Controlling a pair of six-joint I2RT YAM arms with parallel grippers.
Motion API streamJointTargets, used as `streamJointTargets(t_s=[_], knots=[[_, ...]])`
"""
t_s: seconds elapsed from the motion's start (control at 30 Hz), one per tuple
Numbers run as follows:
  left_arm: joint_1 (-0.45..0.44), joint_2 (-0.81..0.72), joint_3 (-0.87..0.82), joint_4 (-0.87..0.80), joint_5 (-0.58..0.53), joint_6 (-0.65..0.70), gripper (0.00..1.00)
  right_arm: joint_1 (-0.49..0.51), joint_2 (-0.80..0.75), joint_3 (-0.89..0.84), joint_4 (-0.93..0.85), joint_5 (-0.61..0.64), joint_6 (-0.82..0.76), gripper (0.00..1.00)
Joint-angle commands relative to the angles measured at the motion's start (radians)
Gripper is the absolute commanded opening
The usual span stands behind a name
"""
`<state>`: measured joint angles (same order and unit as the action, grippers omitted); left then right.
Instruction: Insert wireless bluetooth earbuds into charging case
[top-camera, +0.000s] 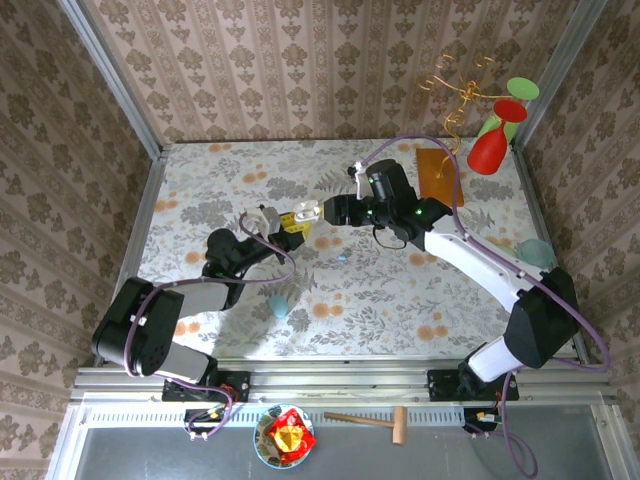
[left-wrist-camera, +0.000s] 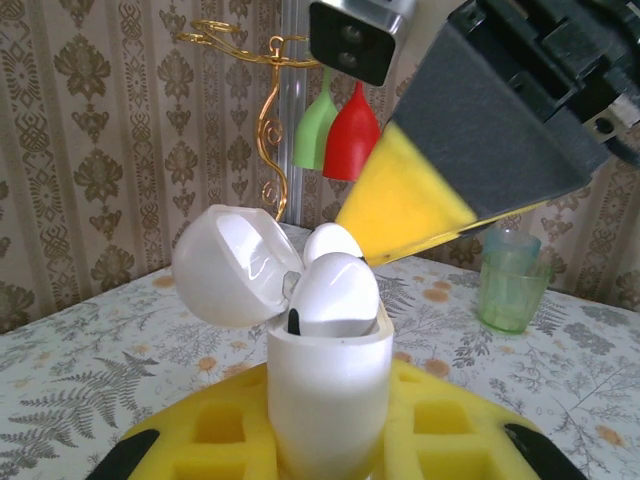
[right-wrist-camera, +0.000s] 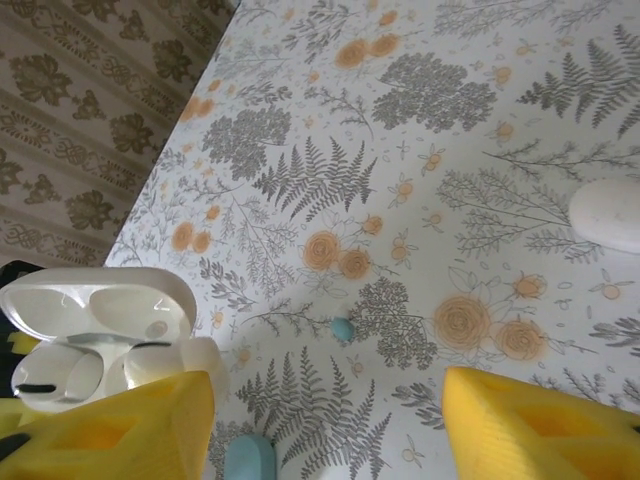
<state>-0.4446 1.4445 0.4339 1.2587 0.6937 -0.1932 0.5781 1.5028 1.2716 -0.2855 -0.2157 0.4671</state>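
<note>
Table (top-camera: 420, 300): floral cloth, work zone at centre-left, where both arms meet.

L arm: left gripper (left-wrist-camera: 330, 450) is clamped on the charging case (left-wrist-camera: 325, 390). Yellow pads are pressed to the case body low down and the case stands upright, approx. vertical.

R arm: right gripper (right-wrist-camera: 325, 400) has fingers spread wide w/ nothing between them. It sits just beside the case; one finger shows above and to the right of it in the left wrist view.

Spare items on table: white case (right-wrist-camera: 608, 215) well apart, light-blue case (right-wrist-camera: 250, 460) nearer.

Case lid (left-wrist-camera: 230, 265): hinged fully back, open.

Task items: two white earbuds (left-wrist-camera: 335, 290) sit in the case wells, domes standing proud of the rim. A pale-blue earbud (right-wrist-camera: 342, 329) lies loose on the cloth, between the held case and the white case.

Assessment: insertion for this case appears done or nearly so. Cannot tell whether the front bud is fully seated.

Next move, in the inspector's judgement: R gripper to press the buds home if high, then tip the lid over w/ one finger. This calls for light downward force, the L grip holding firm, and no side push that would twist the case out of the pads.
</note>
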Motion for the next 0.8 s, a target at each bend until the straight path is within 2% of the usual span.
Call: streamJointTargets(t_s=[0.0, 0.13, 0.23, 0.33, 0.5, 0.63, 0.77], knots=[[-0.005, 0.003, 0.029, 0.03, -0.037, 0.06, 0.0, 0.014, -0.047, 0.013, -0.065, 0.077, 0.003, 0.63], [-0.005, 0.028, 0.023, 0.03, -0.092, 0.164, 0.0, 0.033, -0.041, 0.066, -0.131, 0.147, 0.137, 0.61], [-0.005, 0.044, 0.015, 0.03, -0.127, 0.248, 0.0, 0.037, -0.017, 0.101, -0.169, 0.121, 0.285, 0.6], [-0.003, 0.061, 0.015, 0.028, -0.155, 0.305, 0.0, 0.053, 0.016, 0.127, -0.176, 0.089, 0.364, 0.6], [-0.005, 0.082, 0.029, 0.03, -0.161, 0.376, 0.0, 0.062, 0.077, 0.139, -0.132, 0.033, 0.423, 0.58], [-0.005, 0.082, 0.022, 0.028, -0.152, 0.426, 0.0, 0.062, 0.117, 0.178, -0.133, 0.005, 0.421, 0.43], [-0.005, 0.087, 0.02, 0.029, -0.146, 0.454, 0.0, 0.061, 0.161, 0.233, -0.164, -0.018, 0.406, 0.43]])
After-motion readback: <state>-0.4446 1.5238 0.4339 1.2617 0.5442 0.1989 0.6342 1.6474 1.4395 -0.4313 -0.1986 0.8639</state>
